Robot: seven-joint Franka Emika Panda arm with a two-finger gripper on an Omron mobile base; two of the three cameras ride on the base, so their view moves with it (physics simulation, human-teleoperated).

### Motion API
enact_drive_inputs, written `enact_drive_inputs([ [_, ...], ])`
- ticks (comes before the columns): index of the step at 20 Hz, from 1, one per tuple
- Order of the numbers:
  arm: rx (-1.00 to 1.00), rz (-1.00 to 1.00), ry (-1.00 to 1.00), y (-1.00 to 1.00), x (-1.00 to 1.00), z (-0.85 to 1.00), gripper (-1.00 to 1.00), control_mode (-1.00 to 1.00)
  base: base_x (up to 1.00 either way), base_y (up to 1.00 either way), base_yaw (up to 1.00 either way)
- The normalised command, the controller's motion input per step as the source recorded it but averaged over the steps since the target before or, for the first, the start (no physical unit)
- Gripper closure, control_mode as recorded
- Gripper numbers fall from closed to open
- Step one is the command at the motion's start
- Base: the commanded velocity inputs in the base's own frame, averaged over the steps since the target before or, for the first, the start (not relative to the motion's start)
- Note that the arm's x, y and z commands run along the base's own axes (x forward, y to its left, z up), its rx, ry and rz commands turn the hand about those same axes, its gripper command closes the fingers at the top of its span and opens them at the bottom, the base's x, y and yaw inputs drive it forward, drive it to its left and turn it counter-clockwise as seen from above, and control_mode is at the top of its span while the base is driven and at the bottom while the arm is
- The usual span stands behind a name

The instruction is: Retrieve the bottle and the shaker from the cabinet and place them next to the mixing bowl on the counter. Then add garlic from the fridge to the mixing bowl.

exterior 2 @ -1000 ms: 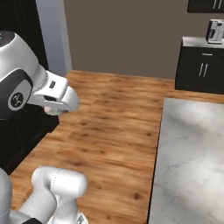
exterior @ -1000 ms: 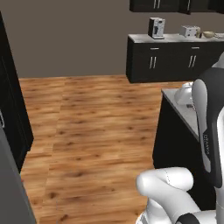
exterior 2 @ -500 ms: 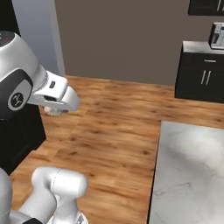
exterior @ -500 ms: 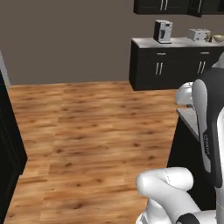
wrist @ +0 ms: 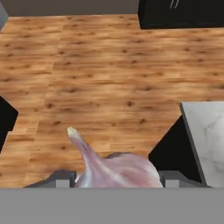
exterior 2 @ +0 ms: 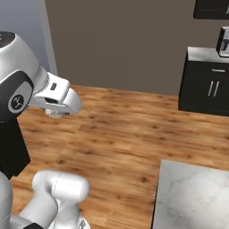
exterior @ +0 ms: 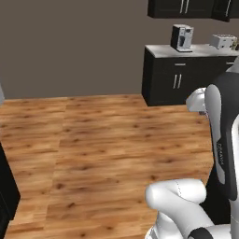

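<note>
Pinkish-white garlic (wrist: pixel 114 168) is sitting clamped in the gripper (wrist: pixel 117 178), stem poking up, hanging over wood floor (wrist: pixel 109 74) while the base is facing the far counter (exterior: pixel 186 50). Risks: bulb is rounded, so a jolt could be slipping it out onto the floor; the marble corner (wrist: pixel 205 140) is passing close, so clipping it is possible.

Pale pink-white garlic (wrist: pixel 114 169), warm brown wood-grain floor (exterior: pixel 102 140), white grey-veined marble counter (wrist: pixel 207 135), black cabinets (exterior: pixel 175 81).

Far counter (exterior: pixel 205 50) bearing a coffee machine (exterior: pixel 181 37) and toaster (exterior: pixel 222 41); bare wood floor (exterior: pixel 107 154) below
</note>
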Motion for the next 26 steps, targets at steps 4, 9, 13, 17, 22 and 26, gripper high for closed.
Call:
enact_drive_inputs([
  [4, 0.00, 0.00, 0.00, 0.00, 0.00, 0.00, 1.00, 1.00, 1.00, 0.01, 0.00],
  [9, 0.00, 0.00, 0.00, 0.00, 0.00, 0.00, 1.00, 1.00, 1.00, 0.10, 0.00],
  [13, 0.00, 0.00, 0.00, 0.00, 0.00, 0.00, 1.00, 1.00, 1.00, 0.18, 0.00],
  [17, 0.00, 0.00, 0.00, 0.00, 0.00, 0.00, 1.00, 1.00, 1.00, 0.12, 0.00],
  [22, 0.00, 0.00, 0.00, 0.00, 0.00, 0.00, 1.00, 1.00, 1.00, -0.06, -0.10],
  [26, 0.00, 0.00, 0.00, 0.00, 0.00, 0.00, 1.00, 1.00, 0.69, -0.40, -0.57],
])
